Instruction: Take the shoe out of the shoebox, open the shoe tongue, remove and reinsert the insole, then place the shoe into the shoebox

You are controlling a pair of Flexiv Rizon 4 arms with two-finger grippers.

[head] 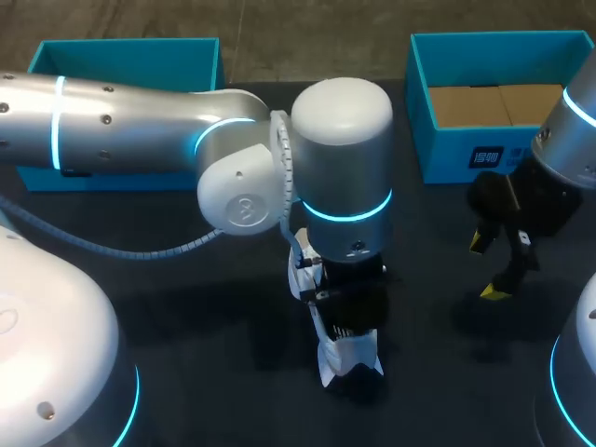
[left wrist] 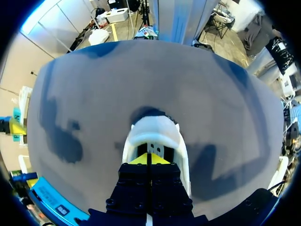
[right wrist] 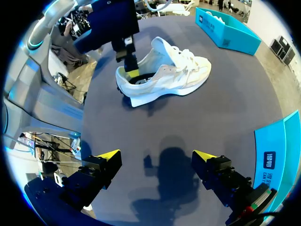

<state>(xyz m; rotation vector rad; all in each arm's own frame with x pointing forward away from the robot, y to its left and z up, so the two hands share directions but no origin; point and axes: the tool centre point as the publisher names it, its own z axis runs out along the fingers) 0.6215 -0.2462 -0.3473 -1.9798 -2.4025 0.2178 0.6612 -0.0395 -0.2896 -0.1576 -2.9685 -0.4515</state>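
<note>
A white sneaker stands upright on the dark table, out of any box. My left gripper is shut, and its yellow tips are pressed together down in the sneaker's heel opening. Whether they pinch anything thin there is hidden. From above, the left arm covers most of the sneaker. My right gripper hangs wide open and empty over bare table, well to the right of the sneaker. It shows at the right in the head view as the right gripper.
Two teal shoeboxes stand along the table's far edge. The left box lies behind my left arm, and the right box has brown cardboard inside. My left arm spans the table from the left to the middle.
</note>
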